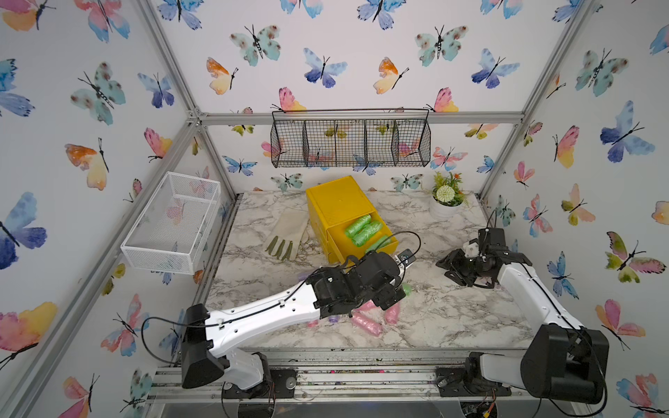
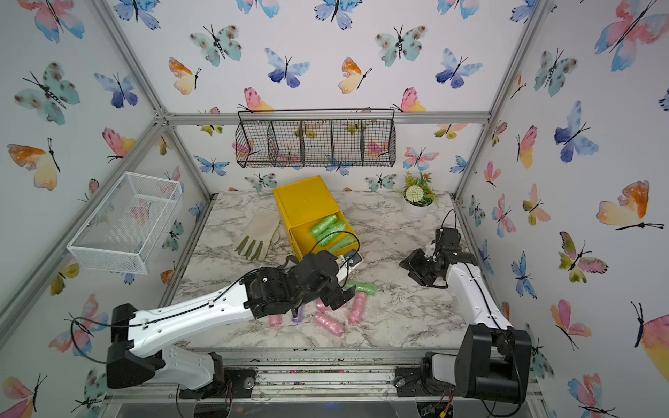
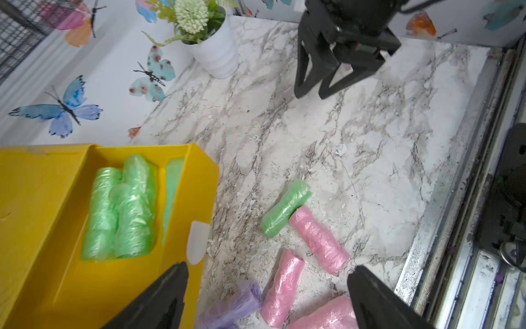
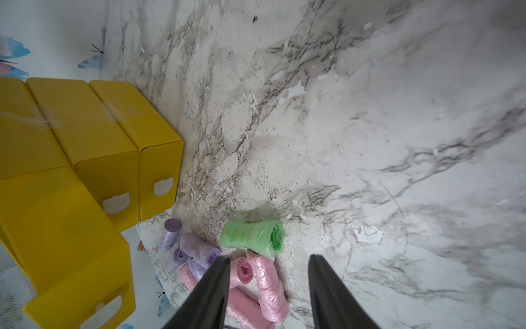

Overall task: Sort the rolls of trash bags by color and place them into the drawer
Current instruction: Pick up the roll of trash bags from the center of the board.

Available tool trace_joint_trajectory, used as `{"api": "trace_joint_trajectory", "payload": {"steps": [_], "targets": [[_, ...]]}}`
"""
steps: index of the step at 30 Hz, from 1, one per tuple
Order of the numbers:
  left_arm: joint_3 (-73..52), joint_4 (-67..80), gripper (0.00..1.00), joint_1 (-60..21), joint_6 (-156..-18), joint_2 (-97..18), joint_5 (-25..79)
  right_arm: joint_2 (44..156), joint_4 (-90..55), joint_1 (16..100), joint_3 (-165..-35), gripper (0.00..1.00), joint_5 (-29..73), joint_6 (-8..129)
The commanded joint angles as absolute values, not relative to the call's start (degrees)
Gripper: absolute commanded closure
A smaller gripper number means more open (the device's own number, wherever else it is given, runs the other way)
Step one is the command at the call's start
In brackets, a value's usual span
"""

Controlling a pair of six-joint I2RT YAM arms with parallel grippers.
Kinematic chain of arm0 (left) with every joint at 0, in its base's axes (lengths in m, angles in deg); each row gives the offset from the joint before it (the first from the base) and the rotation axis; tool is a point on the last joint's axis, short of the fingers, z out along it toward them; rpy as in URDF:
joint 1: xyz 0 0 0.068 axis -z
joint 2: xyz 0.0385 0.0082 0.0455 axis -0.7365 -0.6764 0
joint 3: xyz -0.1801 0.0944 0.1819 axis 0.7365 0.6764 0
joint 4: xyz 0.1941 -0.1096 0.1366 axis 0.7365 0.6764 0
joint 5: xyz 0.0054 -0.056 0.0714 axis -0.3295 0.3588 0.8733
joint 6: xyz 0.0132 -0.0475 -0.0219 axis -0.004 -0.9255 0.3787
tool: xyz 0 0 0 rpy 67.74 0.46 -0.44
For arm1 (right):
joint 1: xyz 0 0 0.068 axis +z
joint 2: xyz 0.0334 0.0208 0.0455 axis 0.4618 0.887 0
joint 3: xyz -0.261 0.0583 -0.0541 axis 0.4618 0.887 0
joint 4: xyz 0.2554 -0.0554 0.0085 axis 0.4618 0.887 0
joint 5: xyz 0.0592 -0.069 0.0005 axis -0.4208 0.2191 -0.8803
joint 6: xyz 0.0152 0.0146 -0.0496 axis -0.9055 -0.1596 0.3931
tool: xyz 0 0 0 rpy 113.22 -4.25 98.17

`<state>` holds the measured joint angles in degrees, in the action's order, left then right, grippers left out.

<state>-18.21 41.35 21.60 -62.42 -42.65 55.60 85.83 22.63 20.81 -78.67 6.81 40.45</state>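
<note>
The yellow drawer [image 1: 336, 240] [image 3: 199, 182] stands pulled out of its cabinet, with several green rolls of trash bags [image 1: 362, 229] [image 3: 122, 208] lying in it. More rolls lie loose on the marble in front of it: one green [image 2: 365, 288] [image 4: 253, 236], several pink [image 2: 329, 324] [image 3: 318, 239] and some purple [image 4: 199, 250]. My left gripper [image 3: 270, 267] hovers open over the pink and purple rolls, with nothing between its fingers. My right gripper [image 1: 447, 269] [image 4: 269, 257] is to the right of the pile, pointing at it, open and empty.
A cream glove [image 1: 289, 235] with green fingers lies left of the yellow cabinet. A white plant pot [image 1: 447, 202] stands at the back right. A white mesh basket [image 1: 173, 220] hangs on the left wall and a black wire basket [image 1: 351, 141] on the back wall.
</note>
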Motion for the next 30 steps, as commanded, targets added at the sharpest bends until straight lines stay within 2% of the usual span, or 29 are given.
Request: {"api": "trace_joint_trajectory", "payload": {"steps": [1,12,30], "targets": [[-21.99,42.28,0.08,21.79,-57.76,-47.26,49.36,84.61,27.15,17.18,-83.42,0.49,4.48,43.84],[-35.42,48.76,0.07,21.58,-52.56,-66.81,48.99,82.15,30.39,12.40,-90.67,0.49,4.59,43.31],[-47.32,51.31,0.08,18.71,-48.24,-84.09,50.38,81.23,33.04,10.33,-95.13,0.48,9.58,43.73]]}}
